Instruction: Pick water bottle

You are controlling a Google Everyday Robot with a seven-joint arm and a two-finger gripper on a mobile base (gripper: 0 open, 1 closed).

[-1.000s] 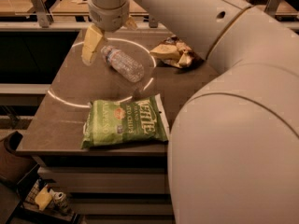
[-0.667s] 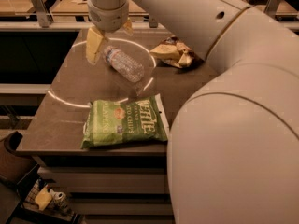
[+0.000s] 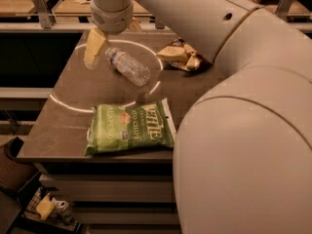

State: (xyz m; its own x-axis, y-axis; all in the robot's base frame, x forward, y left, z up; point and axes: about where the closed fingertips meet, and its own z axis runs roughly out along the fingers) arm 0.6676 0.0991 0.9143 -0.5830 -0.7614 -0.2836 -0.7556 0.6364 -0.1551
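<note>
The water bottle [image 3: 129,67] is a small clear ribbed bottle lying on its side on the dark table [image 3: 63,116], its cap end pointing up-left. My gripper [image 3: 100,50] hangs from the pale arm at the back left of the table. It is just left of the bottle's cap end and close to it. It does not touch the bottle. The large arm body fills the right side of the view and hides the table's right part.
A green chip bag [image 3: 130,128] lies flat near the table's front edge. A crumpled yellow-brown bag [image 3: 179,55] lies at the back, right of the bottle. Shelves and small items [image 3: 46,206] sit below the table at the front left.
The gripper has shifted slightly near the bottle's cap end. The bottle and both bags have stayed in place.
</note>
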